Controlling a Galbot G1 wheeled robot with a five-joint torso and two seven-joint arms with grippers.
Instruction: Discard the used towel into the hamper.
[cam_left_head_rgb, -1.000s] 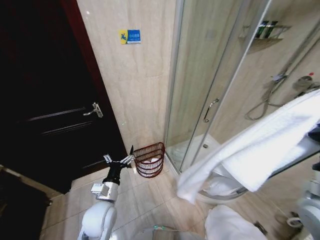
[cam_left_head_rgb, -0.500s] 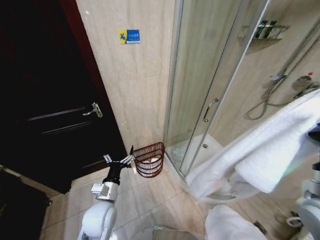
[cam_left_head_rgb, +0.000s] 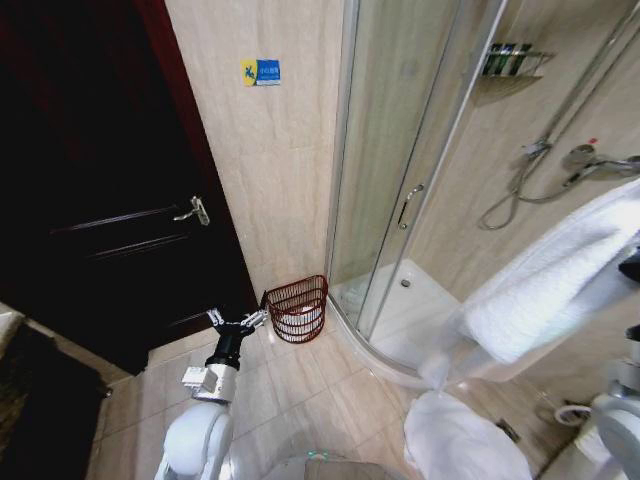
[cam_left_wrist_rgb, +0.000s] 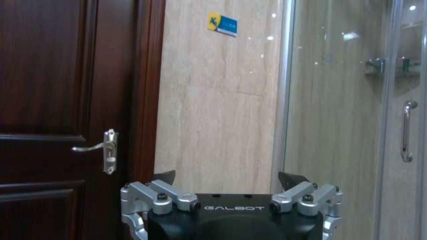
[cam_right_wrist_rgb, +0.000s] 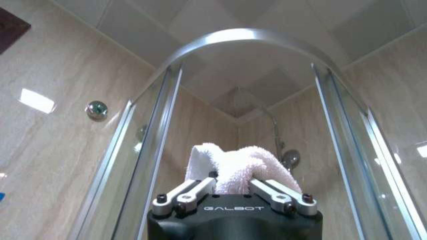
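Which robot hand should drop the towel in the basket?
Probably the right hand: it already grips the towel. The left hand sits open and empty beside the hamper.

The beige tiled floor (cam_left_head_rgb: 300, 385) carries the hamper (cam_left_head_rgb: 297, 309), standing upright against the wall.

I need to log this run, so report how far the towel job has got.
Done: the right hand is shut on the white terry towel, held high by the shower. In hand: carrying it. Left: dropping it into the dark red-brown wire hamper on the floor by the wall. The left hand hangs open, low.
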